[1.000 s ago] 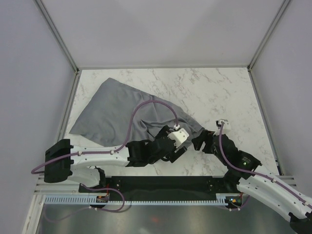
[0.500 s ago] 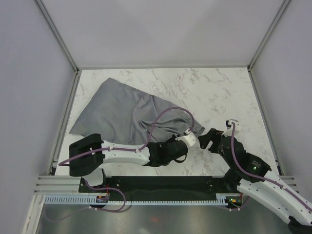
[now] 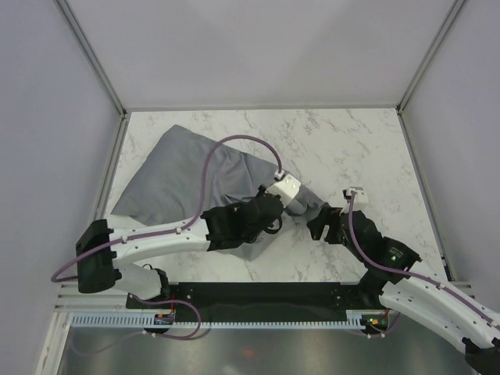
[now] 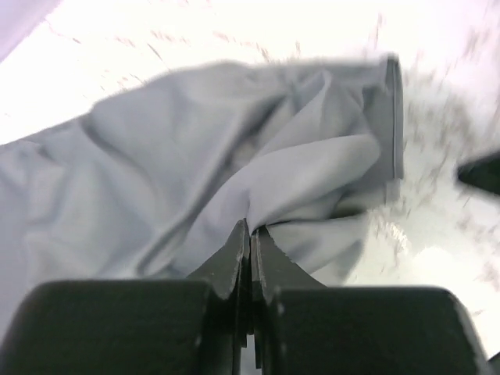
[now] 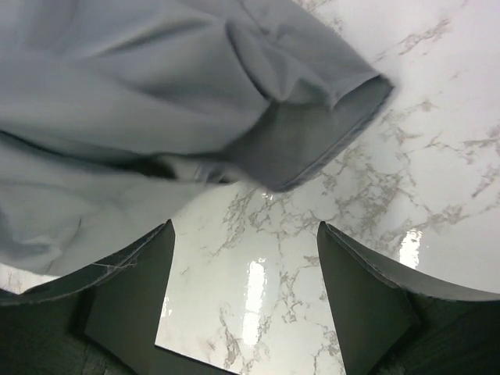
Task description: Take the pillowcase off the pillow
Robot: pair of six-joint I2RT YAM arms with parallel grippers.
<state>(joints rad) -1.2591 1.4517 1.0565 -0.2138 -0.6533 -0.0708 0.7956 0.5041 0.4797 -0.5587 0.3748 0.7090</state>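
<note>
case: rumpled grey fabric pillowcase [image 3: 176,176], lying slantwise on the table; every place below is given relative to it.
mouth: hemmed open end [image 5: 344,109] at the case's near-right corner, gaping a little, only grey lining visible inside.
pillow: the cream pillow is not seen in any view and no off-white shows at the mouth. Probably inside the case's far-left bulk, can't confirm.
left gripper: [image 4: 250,229] fingers pressed together, pinching a raised fold of the case's top layer just behind the mouth.
right gripper: [image 5: 244,228] fingers spread wide with nothing between them, hovering just off the mouth on its near-right side, apart from the cloth.
step (judged): getting a second grip at the mouth so the case can be drawn off.
progress (judged): early, no pillow exposed.
how to do it: hold the top layer up with the left gripper so the mouth gapes. Bring the right gripper onto the hem and close on one layer only. Catching both layers would shut the mouth and drag the pillow along.
around: white grey-veined marble tabletop [image 3: 359,148] under the case and to its right.
in the way: purple cable [image 3: 234,141] arches over the case's middle and could snag. The left forearm lies across the case's near edge and may pin the cloth. The two wrists are close at the mouth, so there is a collision risk.
</note>
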